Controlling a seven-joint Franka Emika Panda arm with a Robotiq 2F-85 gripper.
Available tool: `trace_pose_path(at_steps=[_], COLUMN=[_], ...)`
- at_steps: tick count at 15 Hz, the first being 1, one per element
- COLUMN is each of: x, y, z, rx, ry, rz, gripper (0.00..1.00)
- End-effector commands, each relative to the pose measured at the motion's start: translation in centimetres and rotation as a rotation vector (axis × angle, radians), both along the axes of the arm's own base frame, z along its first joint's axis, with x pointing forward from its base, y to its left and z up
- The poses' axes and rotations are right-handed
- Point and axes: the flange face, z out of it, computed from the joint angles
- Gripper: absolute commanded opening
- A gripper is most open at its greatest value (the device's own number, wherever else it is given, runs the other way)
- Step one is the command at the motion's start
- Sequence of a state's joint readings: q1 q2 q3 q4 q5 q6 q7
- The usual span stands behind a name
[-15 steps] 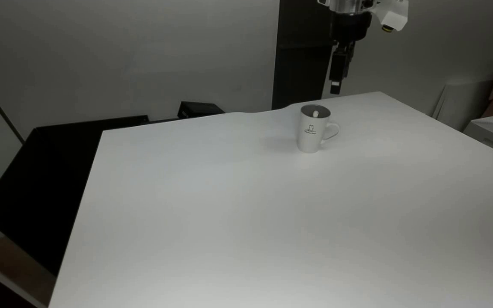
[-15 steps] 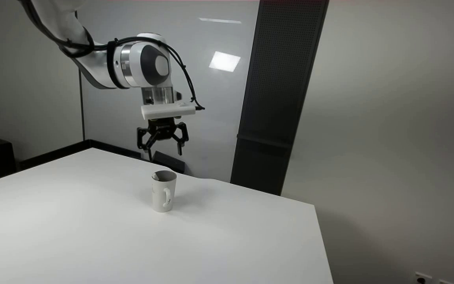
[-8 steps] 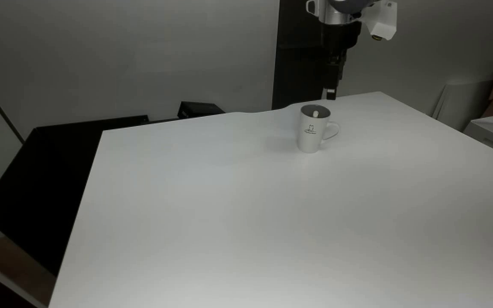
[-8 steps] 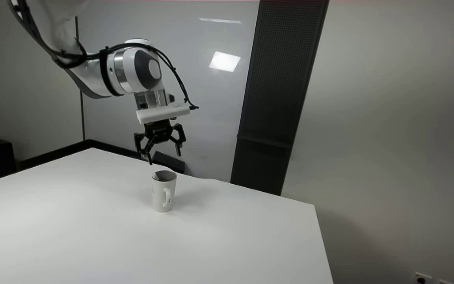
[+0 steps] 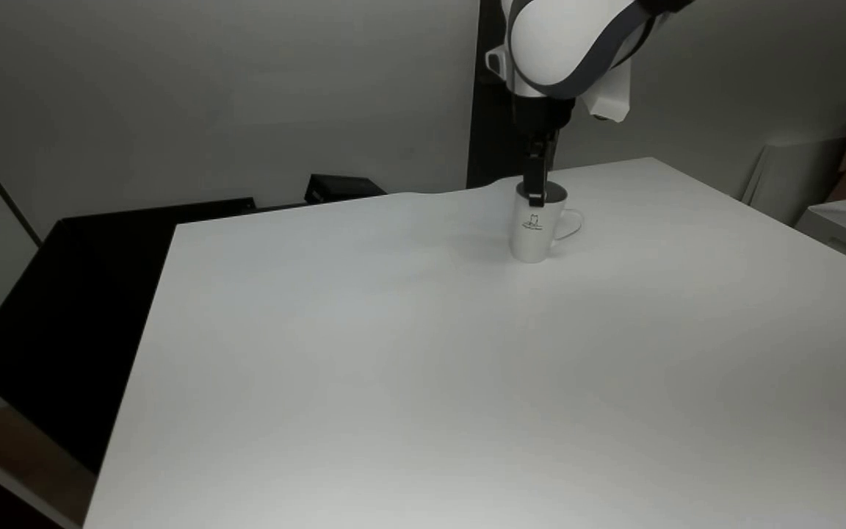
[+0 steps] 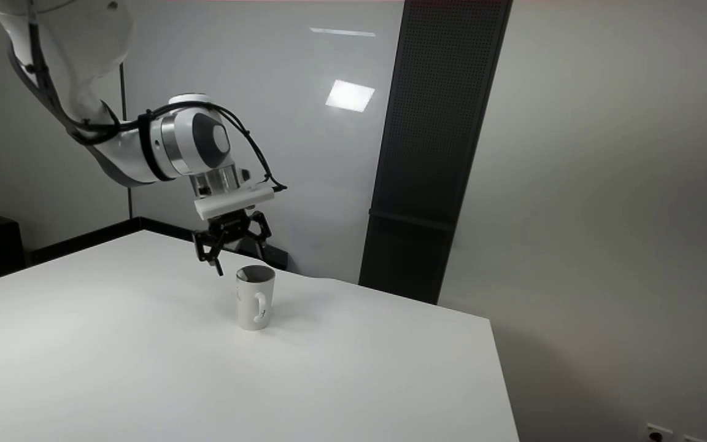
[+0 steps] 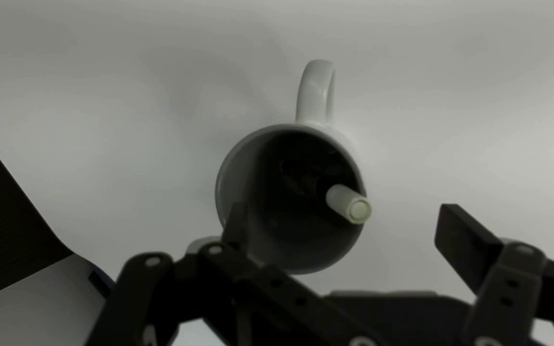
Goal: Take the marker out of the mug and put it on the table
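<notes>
The black two-fingered gripper [image 7: 343, 216] hangs above the glossy white cylindrical mug [image 7: 253, 173], jaws spread wide! Inside leans the slim marker [image 7: 342, 199], dark below a pale round end, just right of centre in the wrist view, between the jaws, apart from both. The mug stands upright on the plain white rectangular table [image 5: 364, 353], right of the middle in an exterior view.
</notes>
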State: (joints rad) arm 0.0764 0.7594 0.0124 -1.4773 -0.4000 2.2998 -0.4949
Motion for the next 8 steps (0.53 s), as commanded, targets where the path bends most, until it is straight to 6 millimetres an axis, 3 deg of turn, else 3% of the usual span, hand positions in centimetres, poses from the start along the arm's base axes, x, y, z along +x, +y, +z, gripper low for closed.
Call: trace_pose_path(at_steps=[1,8], x=[1.14,1.35], y=[0.01,-0.61], z=[-0.42,-0.52], rx=[-0.034,-0.051], ry=[-0.033,-0.033], rz=[-0.012,-0.019], gripper=[1.0,1.0])
